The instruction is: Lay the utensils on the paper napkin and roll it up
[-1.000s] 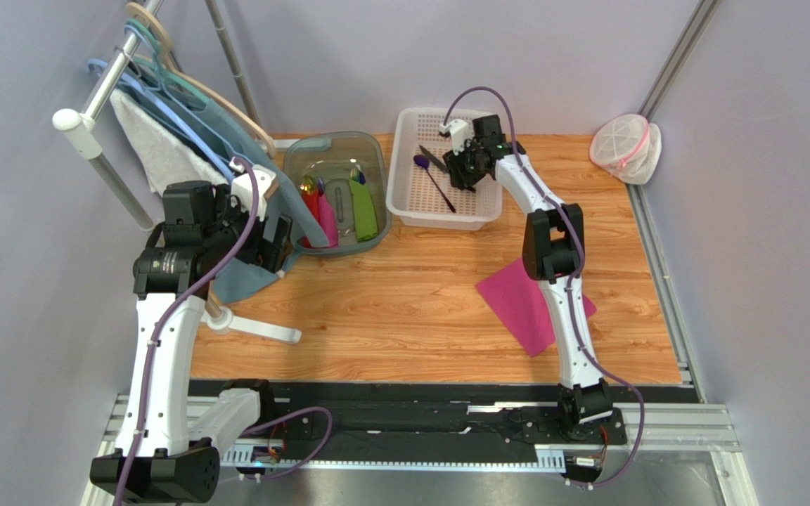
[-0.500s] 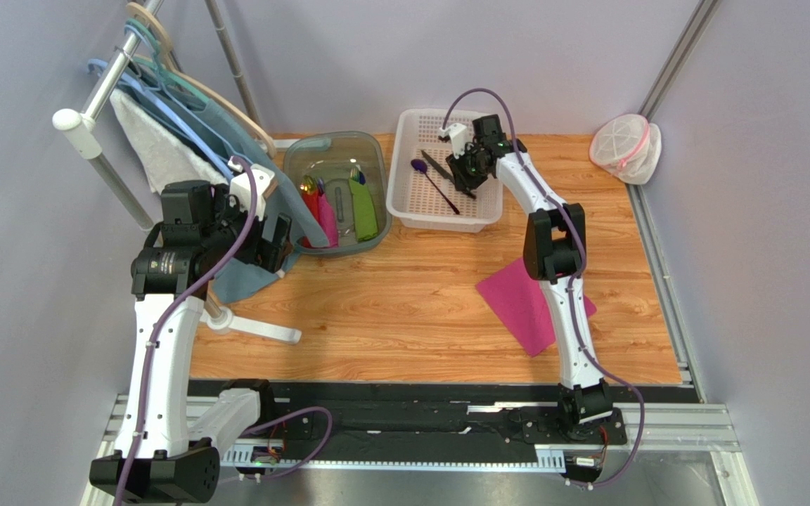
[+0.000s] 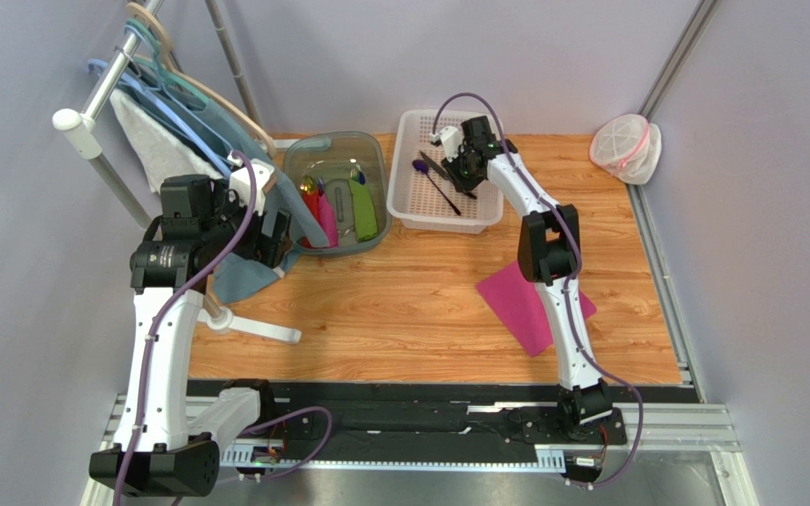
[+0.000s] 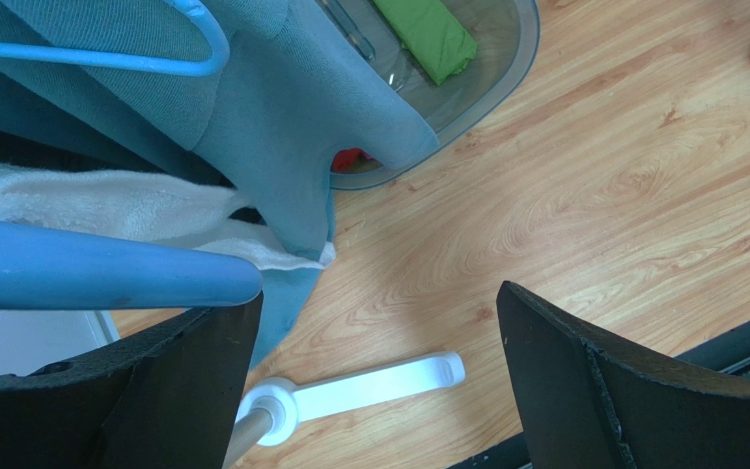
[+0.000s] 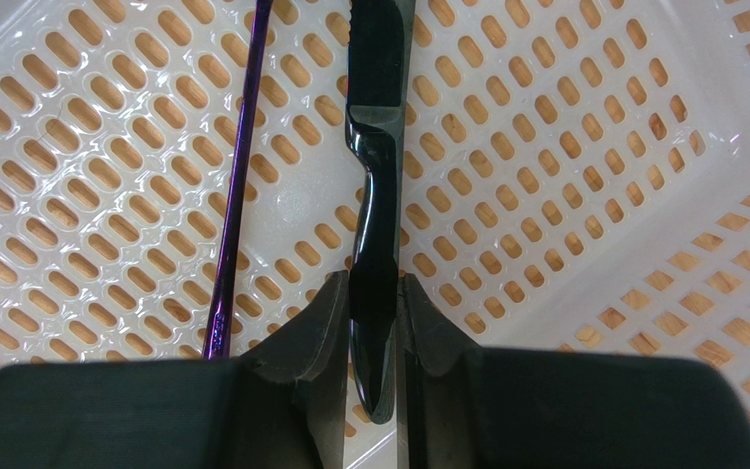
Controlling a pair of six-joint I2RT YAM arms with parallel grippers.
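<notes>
My left gripper (image 4: 379, 332) is well left of the basket (image 3: 446, 222), jaws spread as wide as they go and holding nothing, over the table (image 3: 399, 306) next to a hanging teal cloth (image 4: 281, 127). The tub (image 3: 319, 147) sits just left of the basket, whether touching I can't tell, with a green item (image 4: 428, 34) inside. In the basket's left part the purple spoon (image 5: 237, 166) lies flat on the floor, bowl toward the far left corner. Just right of it, nearly parallel, is the black knife (image 5: 376, 186). My right gripper (image 5: 374, 293) is down inside the basket, fingers (image 5: 301, 342) pinched against both sides of the knife handle. I can't tell if the knife is off the basket floor. The pink napkin (image 3: 515, 300) lies flat on the table in front of the basket, toward its right, partly under my right arm (image 3: 552, 253). A white mesh bag with a pink band sits well right of the basket.
</notes>
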